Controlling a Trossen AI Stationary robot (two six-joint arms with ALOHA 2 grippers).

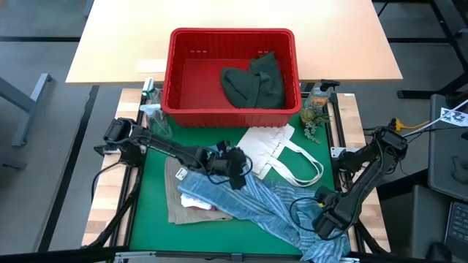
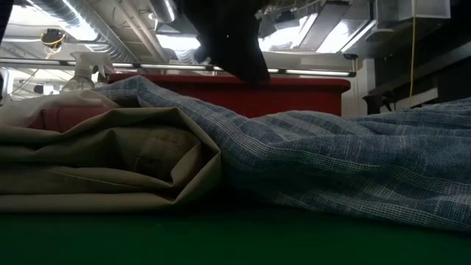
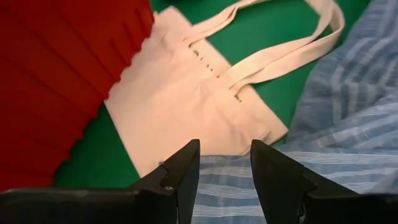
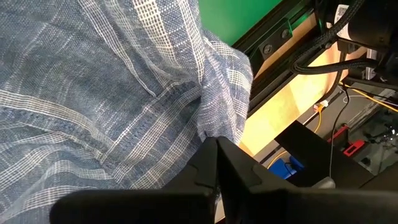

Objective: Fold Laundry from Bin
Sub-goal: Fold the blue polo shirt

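Note:
The blue-white striped shirt (image 1: 270, 204) lies spread over the green mat's near half, partly on top of the tan garment (image 1: 183, 191). A small white and maroon cloth (image 1: 196, 203) shows between them. The red bin (image 1: 232, 73) stands at the far side with the dark green garment (image 1: 254, 82) inside. My left gripper (image 3: 225, 149) hovers open over the shirt's far edge, nothing between its fingers. My right gripper (image 4: 217, 142) is shut at the shirt's right part, near the mat's right edge. My right gripper pinches a raised ridge of the shirt (image 4: 202, 118) between its two shut fingers, coming slanting down from the table's right side. Whether it has one layer or several, I cannot tell. The cloth runs up to the fingertips in a fold, and the rest of the shirt lies on the mat.
A flat white tote bag (image 1: 281, 152) with loop handles lies between the bin and the shirt, just ahead of my left gripper. A spray bottle (image 1: 150, 109) stands at the bin's left corner, and small items (image 1: 316, 109) at its right corner. The mat's near left (image 1: 153, 237) is bare green.

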